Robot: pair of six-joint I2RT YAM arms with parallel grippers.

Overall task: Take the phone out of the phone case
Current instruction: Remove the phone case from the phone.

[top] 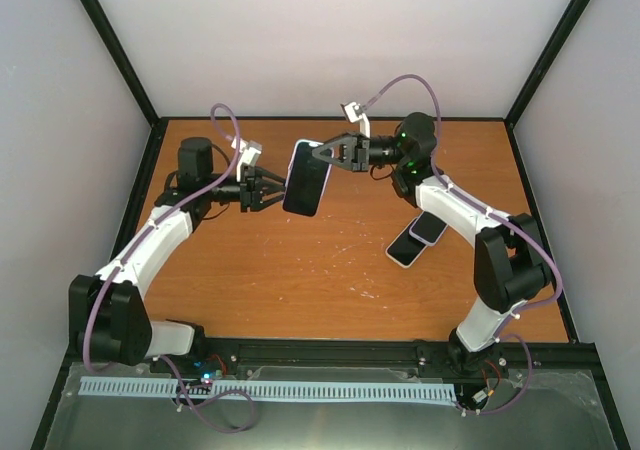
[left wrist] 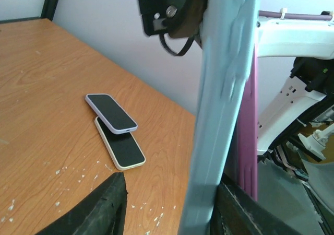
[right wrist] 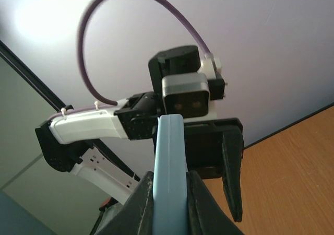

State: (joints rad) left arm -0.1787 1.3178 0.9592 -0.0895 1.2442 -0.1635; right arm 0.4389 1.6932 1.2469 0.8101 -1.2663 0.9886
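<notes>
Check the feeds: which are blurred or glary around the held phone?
Left wrist: the light-blue cased phone is a close, smeared blur, while the lilac and cream phones on the table are sharp. Right wrist: a glare patch washes the wall upper left; the case edge looks soft. Top external: even light, sharp.

— How much of the case (left wrist: 224, 104) shows from the left wrist?
— A blurred pale-blue band, cut off at top and bottom. Behind it is a pink strip (left wrist: 249, 125). Phone or not, I cannot tell.
— And the left pincer (left wrist: 175, 188)?
— Only dark finger stubs at the lower edge. Whether they touch the case is unclear.
— From the right wrist?
— The right pincer (right wrist: 169, 183) clamps the case's edge, and both run off the bottom.
— On the surface (top: 300, 280)?
— The lilac phone (top: 428, 228) hides one end of the cream phone (top: 404, 252).
</notes>
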